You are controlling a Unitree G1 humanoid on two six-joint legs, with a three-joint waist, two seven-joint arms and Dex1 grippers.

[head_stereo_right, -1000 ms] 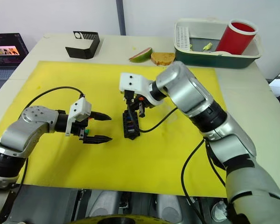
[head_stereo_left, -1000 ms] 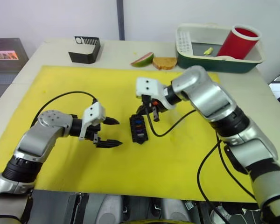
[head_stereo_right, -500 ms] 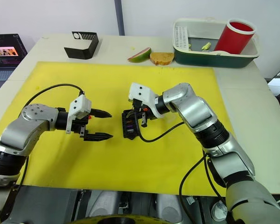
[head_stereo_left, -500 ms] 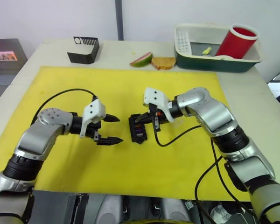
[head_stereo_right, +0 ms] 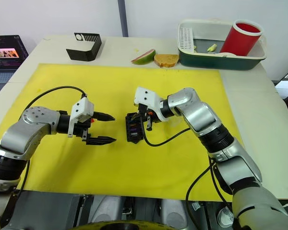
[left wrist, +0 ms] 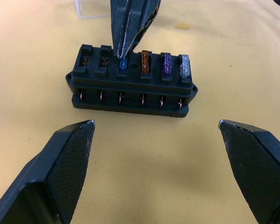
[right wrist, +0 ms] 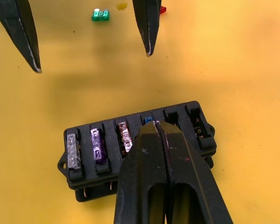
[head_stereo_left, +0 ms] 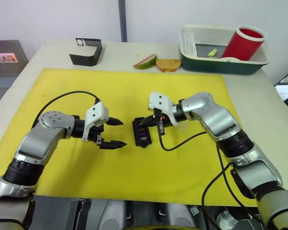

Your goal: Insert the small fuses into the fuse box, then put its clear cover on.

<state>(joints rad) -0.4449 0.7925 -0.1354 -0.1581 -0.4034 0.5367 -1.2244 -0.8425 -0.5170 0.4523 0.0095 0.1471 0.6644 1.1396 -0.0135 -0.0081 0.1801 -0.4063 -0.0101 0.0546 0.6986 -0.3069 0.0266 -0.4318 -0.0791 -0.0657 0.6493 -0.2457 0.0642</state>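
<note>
Touching blue fuse (left wrist: 122,64), right fingers (left wrist: 126,32) (closed)

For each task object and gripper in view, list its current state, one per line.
fuse box: four slots filled, two empty.
blue fuse: in its slot, right gripper shut on it.
green fuse: loose on the mat.
clear cover: off the box.
left gripper: open, empty.

Black fuse box (left wrist: 133,88) centre frame, four slots filled: clear, purple, amber, blue; green fuse (right wrist: 100,15) loose upper left.
</note>
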